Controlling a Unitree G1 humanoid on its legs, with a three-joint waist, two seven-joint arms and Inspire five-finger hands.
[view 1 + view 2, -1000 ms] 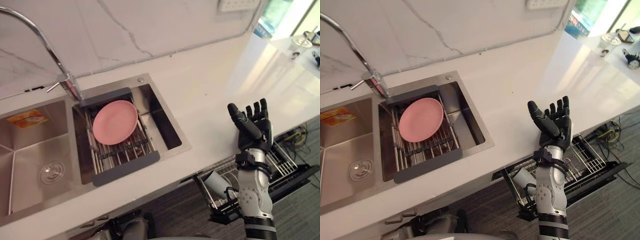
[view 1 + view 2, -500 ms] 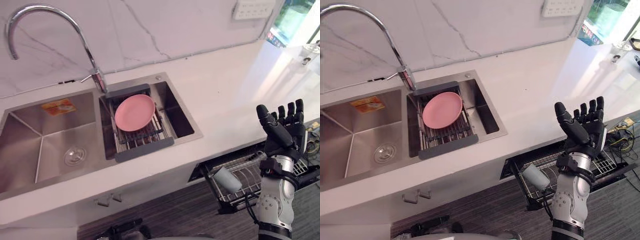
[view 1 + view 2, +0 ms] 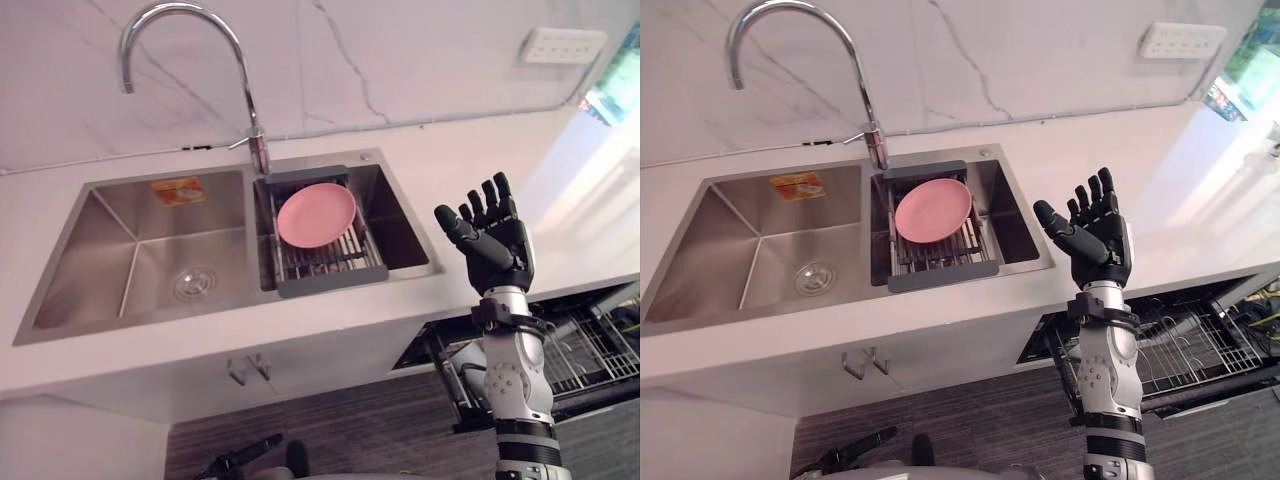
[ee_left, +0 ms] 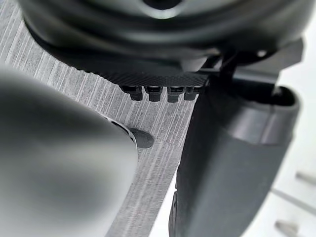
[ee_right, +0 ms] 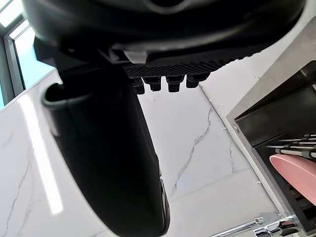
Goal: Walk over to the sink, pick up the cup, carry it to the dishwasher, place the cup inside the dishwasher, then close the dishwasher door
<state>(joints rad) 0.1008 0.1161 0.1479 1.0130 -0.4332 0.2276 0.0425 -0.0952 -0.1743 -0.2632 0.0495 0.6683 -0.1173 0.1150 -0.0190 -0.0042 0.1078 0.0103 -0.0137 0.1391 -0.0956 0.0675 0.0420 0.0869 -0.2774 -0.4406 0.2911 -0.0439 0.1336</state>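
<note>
My right hand (image 3: 490, 245) is raised palm up over the counter's front edge, open and empty, to the right of the sink (image 3: 140, 215). Its own wrist view shows its thumb (image 5: 106, 148) against the marble wall. Below the counter the dishwasher's wire rack (image 3: 1185, 350) is pulled out. A pale cup (image 3: 465, 362) lies in that rack, mostly hidden behind my right forearm. My left hand (image 4: 163, 54) hangs over the grey floor, open, with nothing in it.
A pink plate (image 3: 316, 215) rests on a grey drain rack (image 3: 330, 268) in the sink's right basin. A tall curved faucet (image 3: 180, 40) stands behind it. The white countertop (image 3: 480, 150) runs right, with a wall socket (image 3: 563, 45) above.
The whole picture has shifted: the camera has moved, so the sink sits in the middle and the full faucet shows. My right hand stays raised and open.
</note>
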